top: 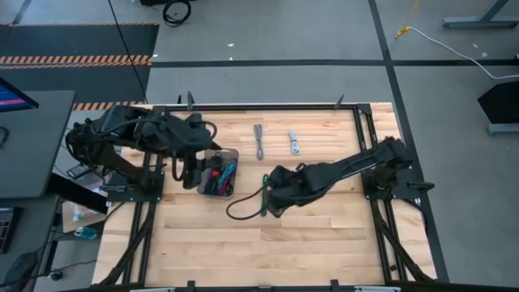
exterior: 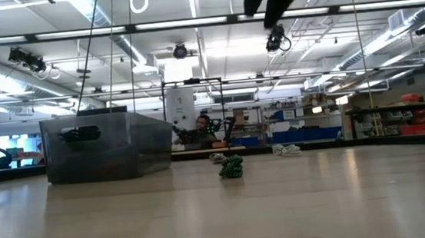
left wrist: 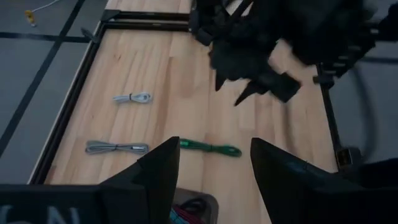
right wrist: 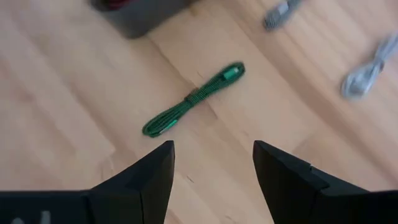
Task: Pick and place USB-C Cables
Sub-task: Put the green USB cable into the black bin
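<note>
A green USB-C cable bundle [right wrist: 193,99] lies flat on the wooden table [top: 324,243], right of the grey tray [top: 217,172]. My right gripper [right wrist: 213,168] hangs open above it and a little to its right, touching nothing. A grey cable [top: 259,142] and a silver cable [top: 293,142] lie farther back. Several coloured cables [top: 220,174] lie inside the tray. My left gripper [left wrist: 214,168] is open and empty, raised over the tray's left side [top: 188,170].
In the low view the tray [exterior: 107,147] stands at the left, with the green cable [exterior: 232,166] near the middle. A black loop of the right arm's own cabling [top: 239,212] curves over the table near the green cable. Bare wood spreads along the near side.
</note>
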### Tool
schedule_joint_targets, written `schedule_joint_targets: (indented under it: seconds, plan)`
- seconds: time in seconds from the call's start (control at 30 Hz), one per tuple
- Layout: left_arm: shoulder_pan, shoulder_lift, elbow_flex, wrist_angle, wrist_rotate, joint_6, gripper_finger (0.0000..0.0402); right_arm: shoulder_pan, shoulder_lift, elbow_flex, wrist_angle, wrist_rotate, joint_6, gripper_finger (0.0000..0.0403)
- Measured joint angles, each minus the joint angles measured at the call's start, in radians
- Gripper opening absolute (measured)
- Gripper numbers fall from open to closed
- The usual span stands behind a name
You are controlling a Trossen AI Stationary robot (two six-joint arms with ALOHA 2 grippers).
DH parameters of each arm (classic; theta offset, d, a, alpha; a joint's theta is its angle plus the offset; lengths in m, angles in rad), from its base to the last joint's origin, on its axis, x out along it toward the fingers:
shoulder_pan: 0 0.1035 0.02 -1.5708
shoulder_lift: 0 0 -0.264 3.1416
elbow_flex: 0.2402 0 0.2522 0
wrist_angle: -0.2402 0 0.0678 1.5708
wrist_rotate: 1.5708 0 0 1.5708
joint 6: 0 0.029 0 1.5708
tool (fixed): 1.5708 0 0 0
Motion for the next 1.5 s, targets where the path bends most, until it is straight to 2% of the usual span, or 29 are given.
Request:
schedule_joint_targets:
  seconds: [0.13,0.3,0.53,0.7,1.1,1.5]
  plan:
    - [-0.029,0.000,0.000,-0.008,-0.003,0.004,0.0204,-0.014,0.086,0.000,0.036,-0.012,0.145,0.0224]
    - [-0.048,0.000,0.000,-0.032,-0.004,0.015,0.0204,-0.036,0.177,0.000,0.120,-0.055,0.237,0.0226]
    - [-0.048,0.000,0.000,-0.061,-0.007,0.017,0.0204,-0.083,0.273,0.000,0.128,-0.172,0.206,0.0226]
    - [-0.048,0.000,0.000,-0.065,-0.006,0.017,0.0204,-0.117,0.296,0.000,0.221,-0.169,0.203,0.0226]
    - [-0.048,0.000,-0.001,-0.101,-0.006,0.016,0.0204,-0.144,0.302,0.000,0.277,-0.120,0.231,0.0226]
    - [-0.048,0.000,-0.001,-0.115,-0.005,0.017,0.0204,-0.147,0.398,-0.001,0.277,-0.220,0.244,0.0226]
